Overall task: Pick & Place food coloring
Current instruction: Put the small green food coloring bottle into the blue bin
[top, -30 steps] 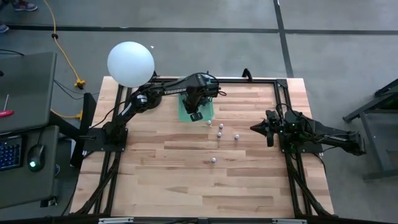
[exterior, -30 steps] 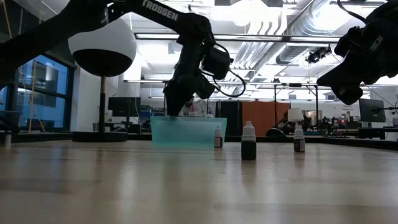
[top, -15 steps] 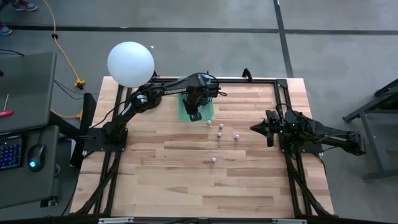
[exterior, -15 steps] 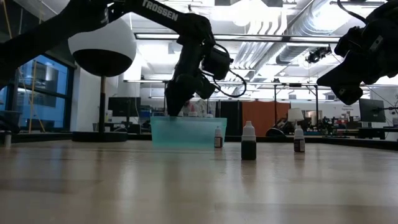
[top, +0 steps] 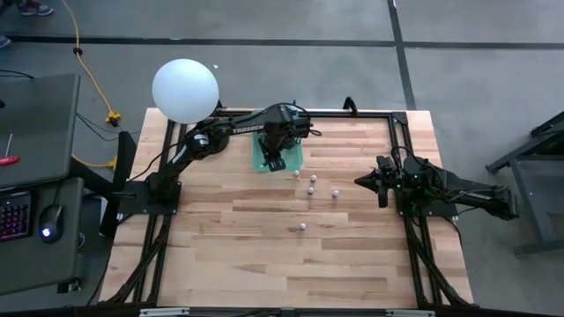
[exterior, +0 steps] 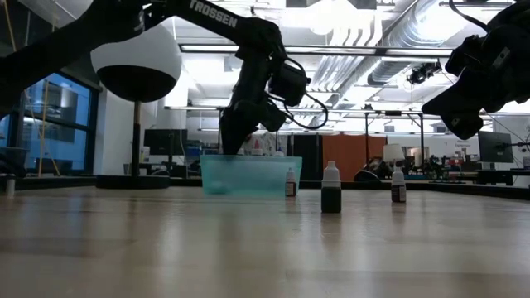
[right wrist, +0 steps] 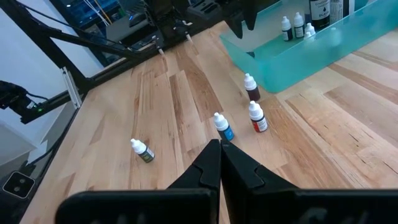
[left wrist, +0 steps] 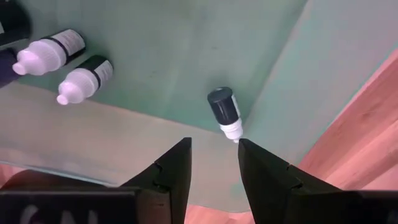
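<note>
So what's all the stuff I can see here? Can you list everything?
Bottles on the table: five, white caps, standing apart on the wood right of the tray.
Bottles in the tray: several, white caps; one lies just beyond the open left fingers.
Tray: one, see-through green, far side of the table.
Ball lamp: one, white, far-left corner.
Table: one, light wood.
Left gripper: open, over the tray.
Right gripper: shut, waiting at the right edge.

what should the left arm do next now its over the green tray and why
Probably lift the left gripper straight up out of the green tray. Its fingers stand apart, and a small bottle lies loose on the tray floor just beyond them, so the drop looks done. Five bottles wait on the table; the right gripper is shut and idle.
</note>
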